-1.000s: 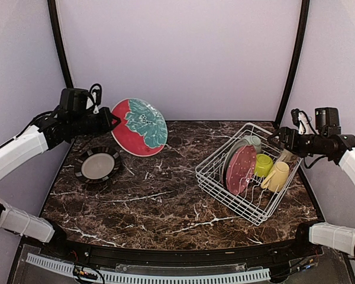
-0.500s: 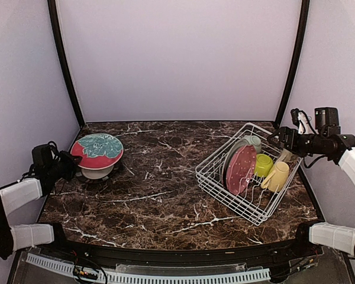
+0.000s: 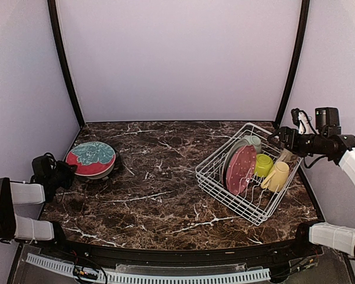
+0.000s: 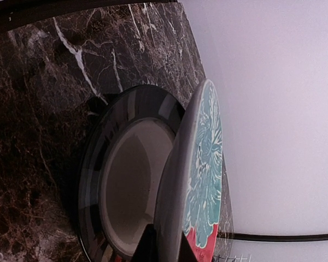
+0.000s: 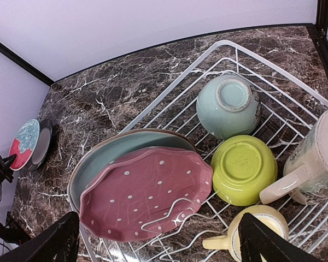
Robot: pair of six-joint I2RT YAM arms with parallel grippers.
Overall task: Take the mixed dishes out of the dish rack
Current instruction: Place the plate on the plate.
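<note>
Left gripper [image 3: 66, 170] clamps the red plate [image 3: 90, 160], tilted over the dark plate [image 4: 93, 174], well left of the dish rack [image 3: 248, 204]. Right gripper [image 3: 279, 139] open, by the rack.

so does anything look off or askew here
The red plate is held just above the dark plate, one edge raised rather than lying flat, its rim between the left fingers. Nothing in the dish rack stands out.

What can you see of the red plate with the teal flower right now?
The red plate is round, glossy and ceramic-looking, with a teal floral pattern over most of its face and a greyish underside. It sits at the table's left side, tilted over the dark plate, one rim pinched by the left gripper.
</note>
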